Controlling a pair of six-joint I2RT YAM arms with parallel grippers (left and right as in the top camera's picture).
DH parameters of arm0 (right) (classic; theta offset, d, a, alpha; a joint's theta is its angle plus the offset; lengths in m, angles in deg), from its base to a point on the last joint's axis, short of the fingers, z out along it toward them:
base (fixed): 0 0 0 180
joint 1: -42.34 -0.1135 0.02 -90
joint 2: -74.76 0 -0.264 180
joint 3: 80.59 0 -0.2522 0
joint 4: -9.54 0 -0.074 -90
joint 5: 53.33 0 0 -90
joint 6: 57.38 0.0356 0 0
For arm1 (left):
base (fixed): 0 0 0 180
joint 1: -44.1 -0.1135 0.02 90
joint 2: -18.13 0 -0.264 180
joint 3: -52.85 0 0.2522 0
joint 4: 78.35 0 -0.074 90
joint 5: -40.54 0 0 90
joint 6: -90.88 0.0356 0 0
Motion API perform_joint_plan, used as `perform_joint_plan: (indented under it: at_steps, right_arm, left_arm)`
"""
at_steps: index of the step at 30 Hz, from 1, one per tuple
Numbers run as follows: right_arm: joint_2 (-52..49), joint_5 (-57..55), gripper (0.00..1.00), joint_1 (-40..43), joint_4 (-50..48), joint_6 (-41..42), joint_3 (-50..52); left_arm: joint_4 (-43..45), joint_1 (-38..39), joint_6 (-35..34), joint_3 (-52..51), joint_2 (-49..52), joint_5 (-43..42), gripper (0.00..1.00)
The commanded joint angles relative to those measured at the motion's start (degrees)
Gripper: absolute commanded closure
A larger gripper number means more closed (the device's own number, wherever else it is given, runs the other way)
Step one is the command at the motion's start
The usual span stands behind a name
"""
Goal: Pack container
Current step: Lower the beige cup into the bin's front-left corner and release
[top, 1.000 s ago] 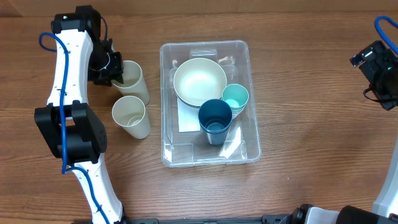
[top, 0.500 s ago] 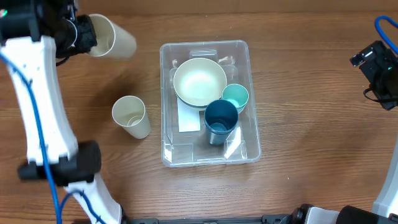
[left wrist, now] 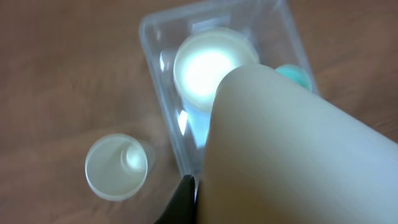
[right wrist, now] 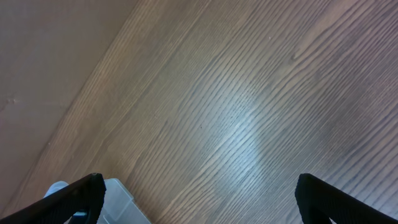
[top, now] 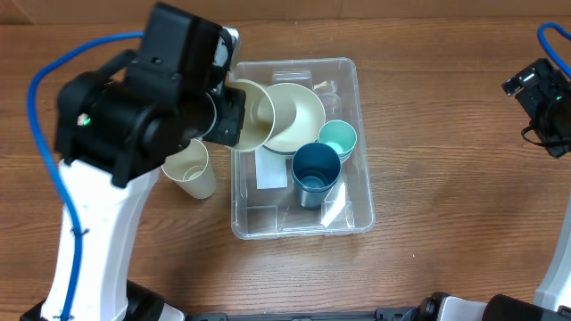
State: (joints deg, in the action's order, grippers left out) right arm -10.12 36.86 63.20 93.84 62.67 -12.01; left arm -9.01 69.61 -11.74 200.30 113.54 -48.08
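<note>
One cup in the air, one more waiting beside the container.

You have the left gripper point(top: 227, 120) clamped on a cream cup point(top: 254, 116), which lies tilted over the left rim of the container point(top: 268, 218) with its base toward the cream bowl point(top: 299, 111) inside. I judge the step to be placing this cup. The next move calls for lowering it into a free part of the container, because the bowl, the dark blue cup point(top: 314, 174) and the teal cup point(top: 339, 138) already take the middle and the right side. The second cream cup point(top: 187, 168) stands just left of the container. The right gripper point(right wrist: 199, 202) hangs well to the right of it, fingers point(right wrist: 81, 196) wide apart and holding nothing. The table point(top: 446, 178) is brown wood with visible grain, and the room beyond it hardly shows.
</note>
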Motion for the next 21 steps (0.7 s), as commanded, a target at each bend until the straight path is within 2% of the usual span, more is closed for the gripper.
perform_joint_plan:
  at_steps: [1, 6, 9, 14, 21]
  right_arm:
    - [0.5, 0.1, 0.00, -0.2, -0.2, 0.4, -0.2]
    - [0.5, 0.1, 0.00, -0.2, -0.2, 0.4, -0.2]
    - [0.5, 0.1, 0.00, -0.2, -0.2, 0.4, -0.2]
    - [0.5, 0.1, 0.00, -0.2, -0.2, 0.4, -0.2]
    - [0.5, 0.1, 0.00, -0.2, -0.2, 0.4, -0.2]
  left_arm:
    - [0.1, 0.4, -2.9, -9.2, -1.4, 0.5, 0.95]
    - [0.5, 0.5, -3.7, -18.9, -0.8, 0.2, 0.84]
    - [2.6, 1.6, -3.7, -24.0, -0.8, -0.2, 0.81]
    - [10.3, 5.1, -3.8, -31.6, -0.4, -1.2, 0.79]
    - [10.6, 5.2, -4.4, -32.2, -0.4, -1.0, 0.80]
